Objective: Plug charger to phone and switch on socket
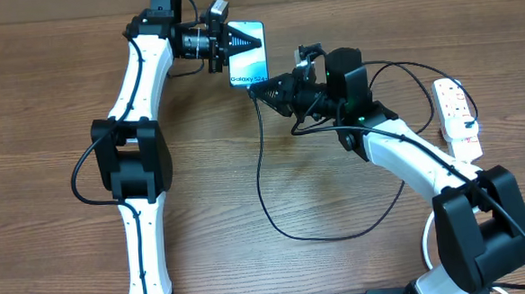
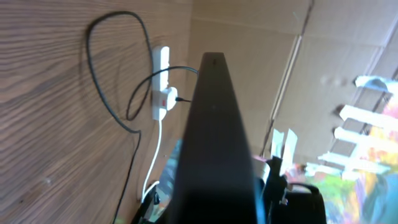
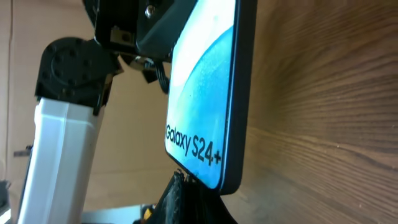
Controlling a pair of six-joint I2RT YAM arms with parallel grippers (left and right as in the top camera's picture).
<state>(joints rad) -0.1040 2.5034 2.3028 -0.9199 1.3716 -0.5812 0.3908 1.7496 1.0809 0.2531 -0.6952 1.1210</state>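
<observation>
The phone (image 1: 249, 59) is held off the table at the back, its blue screen reading "Galaxy S24+" (image 3: 202, 93). My left gripper (image 1: 237, 42) is shut on its upper part. In the left wrist view the phone (image 2: 214, 124) is a dark slab seen edge-on. My right gripper (image 1: 262, 88) is shut on the charger's plug end, and its black fingertips (image 3: 186, 196) press against the phone's lower short edge. The plug itself is hidden between them. The charger's black cable (image 1: 263, 187) loops down over the table. The white socket (image 1: 456, 110) lies at the far right.
The socket (image 2: 161, 84) has a white lead (image 2: 152, 165) running off toward the table's front. The black cable (image 2: 102, 87) curls on the wood beside it. The left arm's white link (image 3: 59, 155) stands to the left of the phone. Cardboard walls close the back.
</observation>
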